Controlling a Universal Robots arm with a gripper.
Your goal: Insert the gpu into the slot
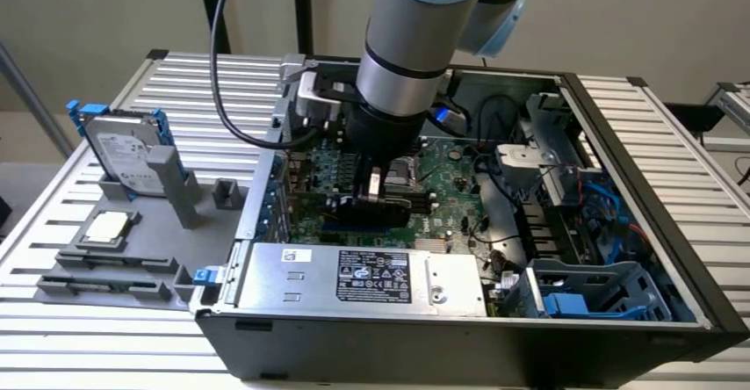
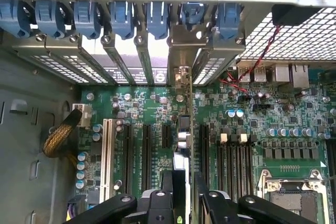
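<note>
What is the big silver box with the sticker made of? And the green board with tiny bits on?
The silver box looks like bare sheet metal: grey, dully shiny, with bent edges. The green board looks like a glossy coated circuit board, probably fibreglass; silvery solder dots speckle it.

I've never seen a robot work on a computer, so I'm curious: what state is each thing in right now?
computer case: side open, insides exposed.
gpu: upright, gripped, at the slot; seated or not, cannot tell.
gripper: shut on the gpu.
slot: partly hidden under the gpu.
hard drive: standing in a grey holder outside the case.
</note>
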